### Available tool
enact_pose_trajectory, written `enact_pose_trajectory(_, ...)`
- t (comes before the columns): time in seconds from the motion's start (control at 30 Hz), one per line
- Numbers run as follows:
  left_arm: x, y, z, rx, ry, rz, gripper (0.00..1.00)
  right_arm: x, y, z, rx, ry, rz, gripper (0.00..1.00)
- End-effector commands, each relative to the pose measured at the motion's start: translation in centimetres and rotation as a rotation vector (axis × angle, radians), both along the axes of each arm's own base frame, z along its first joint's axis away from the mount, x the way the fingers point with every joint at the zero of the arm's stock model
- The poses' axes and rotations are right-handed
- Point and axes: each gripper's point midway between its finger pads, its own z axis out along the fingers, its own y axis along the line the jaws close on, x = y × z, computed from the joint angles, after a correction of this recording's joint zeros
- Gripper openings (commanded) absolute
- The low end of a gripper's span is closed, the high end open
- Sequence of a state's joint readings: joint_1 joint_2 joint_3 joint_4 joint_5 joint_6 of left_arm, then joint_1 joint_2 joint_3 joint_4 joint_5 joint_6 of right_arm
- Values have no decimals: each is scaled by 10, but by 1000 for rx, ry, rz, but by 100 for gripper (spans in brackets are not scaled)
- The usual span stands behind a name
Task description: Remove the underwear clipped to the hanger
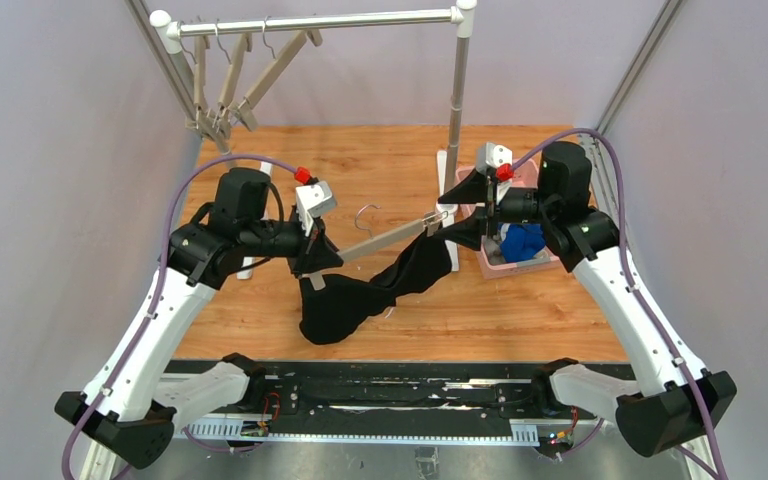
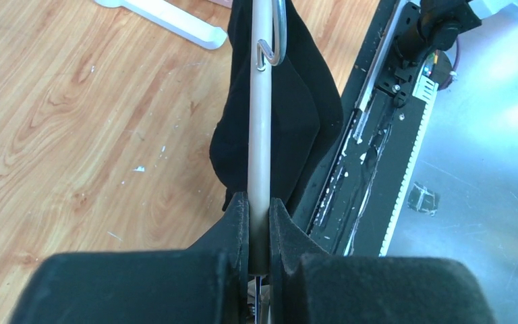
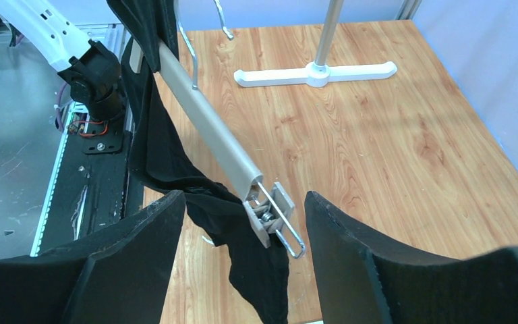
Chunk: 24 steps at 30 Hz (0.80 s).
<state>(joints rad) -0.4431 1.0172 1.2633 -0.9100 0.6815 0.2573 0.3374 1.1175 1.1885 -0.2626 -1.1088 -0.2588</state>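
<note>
A beige hanger (image 1: 385, 240) is held slantwise over the table between my two arms. Black underwear (image 1: 360, 295) hangs from it and sags above the wood. My left gripper (image 2: 260, 209) is shut on the lower end of the hanger bar (image 2: 261, 135). My right gripper (image 3: 243, 196) is open, one finger on each side of the spring clip (image 3: 273, 216) at the bar's upper end, touching nothing. The black cloth (image 3: 256, 270) drops from right beside that clip. Blue underwear (image 1: 523, 242) lies in the pink basket (image 1: 490, 262).
A white clothes rack (image 1: 320, 22) stands at the back, with several bare hangers (image 1: 230, 90) bunched at its left end. One rack post (image 1: 457, 110) rises just behind my right gripper. The rack's foot (image 3: 313, 73) lies on the wood.
</note>
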Motion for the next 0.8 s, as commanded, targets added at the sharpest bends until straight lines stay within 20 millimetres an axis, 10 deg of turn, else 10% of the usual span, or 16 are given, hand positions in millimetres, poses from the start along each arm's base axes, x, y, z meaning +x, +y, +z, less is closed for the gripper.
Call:
enact_pose_trajectory(0.0, -14, -5, 24, -62, -70, -71, 0, 1, 1, 7, 13, -5, 32, 67)
enact_pose_trajectory(0.33, -17, -3, 27, -68, -81, -68, 0, 8, 6, -9, 7, 55, 62, 74)
enact_pose_trajectory(0.77, -9, -7, 28, -63, -63, -63, 0, 12, 17, -18, 46, 167, 124, 24)
